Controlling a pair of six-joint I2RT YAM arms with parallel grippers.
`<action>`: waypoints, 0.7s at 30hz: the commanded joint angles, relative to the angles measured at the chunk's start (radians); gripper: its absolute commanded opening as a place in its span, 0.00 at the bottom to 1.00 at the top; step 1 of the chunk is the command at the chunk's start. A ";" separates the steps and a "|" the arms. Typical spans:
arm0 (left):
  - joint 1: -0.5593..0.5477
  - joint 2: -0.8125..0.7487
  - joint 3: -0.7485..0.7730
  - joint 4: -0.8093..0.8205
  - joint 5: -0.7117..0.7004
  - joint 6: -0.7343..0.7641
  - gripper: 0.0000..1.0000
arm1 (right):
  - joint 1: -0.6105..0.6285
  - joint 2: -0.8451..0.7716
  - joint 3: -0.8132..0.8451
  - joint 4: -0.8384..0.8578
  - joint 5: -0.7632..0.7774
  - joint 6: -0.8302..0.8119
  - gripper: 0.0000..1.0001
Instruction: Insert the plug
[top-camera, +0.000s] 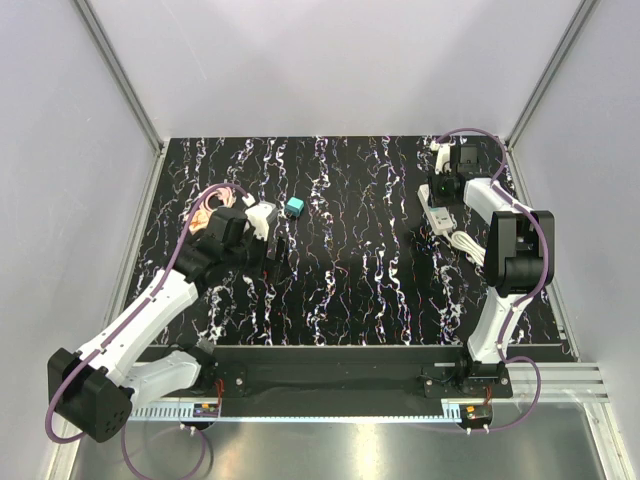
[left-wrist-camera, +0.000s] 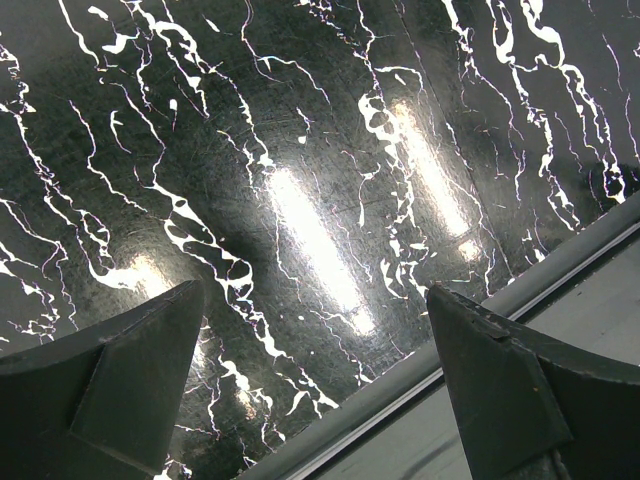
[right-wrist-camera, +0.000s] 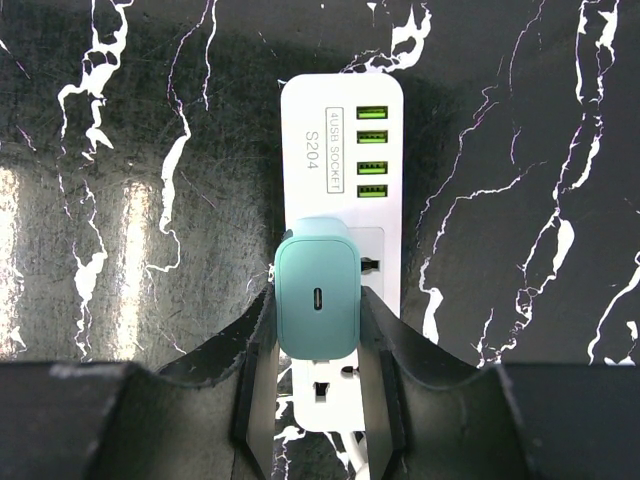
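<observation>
**Top external view: the plug lies loose just off the open left gripper**

Everything rests on the black marbled table. The white USB power strip lies directly under the right gripper. That gripper is clamped on the two sides of a paler mint-green charger block standing on the strip's face. Whether that block is fully seated cannot be told.

The left gripper has its fingers spread as wide as they go and holds nothing. Its wrist view shows only bare table between them. The plug sits on the table just ahead of those fingers and a little to their right, near but not touching. It is well apart from the right gripper and the strip.

The plug is probably light, rigid moulded plastic with smooth sides that could slip. The likely hold is square across two opposite flat faces, leaving the pin side free. It is probably not fragile, but a skewed grip could let it twist and meet the socket at an angle.

It is a small teal-blue cube, deeper in colour than the mint block, with a lighter top face and darker sides. Its pins and any markings are too small to make out.
</observation>
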 joint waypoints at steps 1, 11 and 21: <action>-0.002 -0.027 0.024 0.013 -0.024 0.016 0.99 | -0.004 0.116 -0.062 -0.145 0.055 0.026 0.04; -0.002 -0.059 0.021 0.016 -0.032 0.015 0.99 | -0.004 -0.017 0.105 -0.168 -0.037 0.079 0.77; -0.001 -0.064 0.021 0.056 -0.050 -0.033 0.99 | -0.004 -0.192 0.133 -0.285 -0.039 0.204 0.85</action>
